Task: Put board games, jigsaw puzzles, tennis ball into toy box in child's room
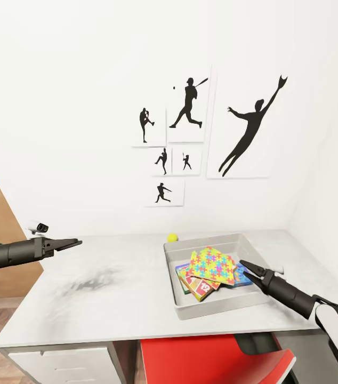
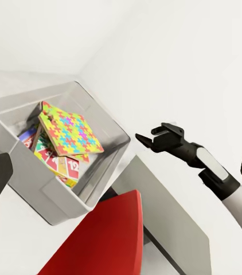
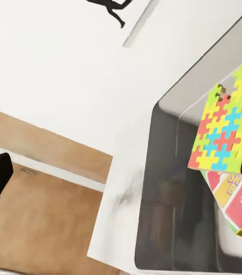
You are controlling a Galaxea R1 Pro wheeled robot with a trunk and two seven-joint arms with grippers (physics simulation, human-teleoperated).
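The left gripper (image 1: 75,244) hung over the table's (image 1: 99,288) left edge with its fingers spread open, holding nothing, well apart from the toys. Further right, the tennis ball (image 1: 172,238) lay on the table against the wall, just behind the grey toy box (image 1: 219,308), which held a jigsaw puzzle (image 1: 211,264) tilted on top of the stacked board games (image 1: 196,286). The right gripper (image 1: 246,266) reached over the box's right rim beside the puzzle, empty, its tips wide apart.
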